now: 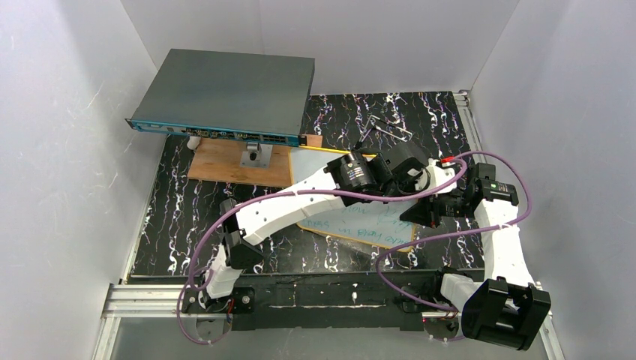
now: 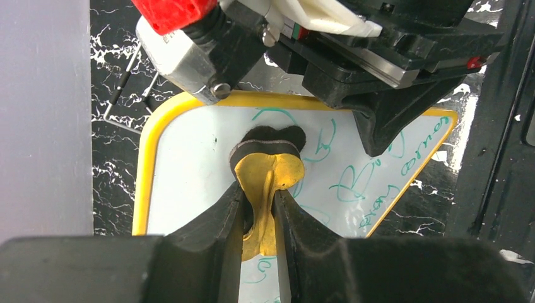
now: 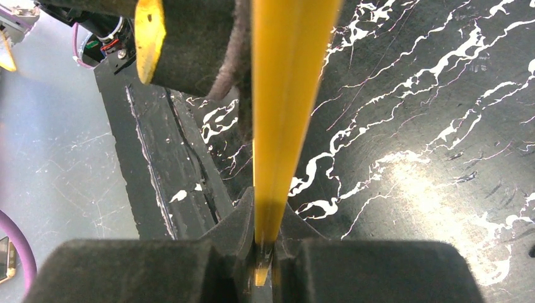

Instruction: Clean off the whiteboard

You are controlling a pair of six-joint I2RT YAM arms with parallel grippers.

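Eraser pinched left, board clamped right.
My left gripper [image 2: 258, 211] is nearly closed on a soft yellow felt eraser [image 2: 270, 169] pressed to the whiteboard [image 2: 189, 183]; my right gripper [image 3: 265, 252] clamps its yellow frame [image 3: 287, 95]. Light, stiff and slick, I'd judge, best held by the rim; green writing covers it, by the table's [image 1: 180, 225] near edge.

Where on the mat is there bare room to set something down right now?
Bare mat left of the left arm, below the wooden board; also the far right corner past the metal tool. Crowded mid-right, where both arms cover the whiteboard.
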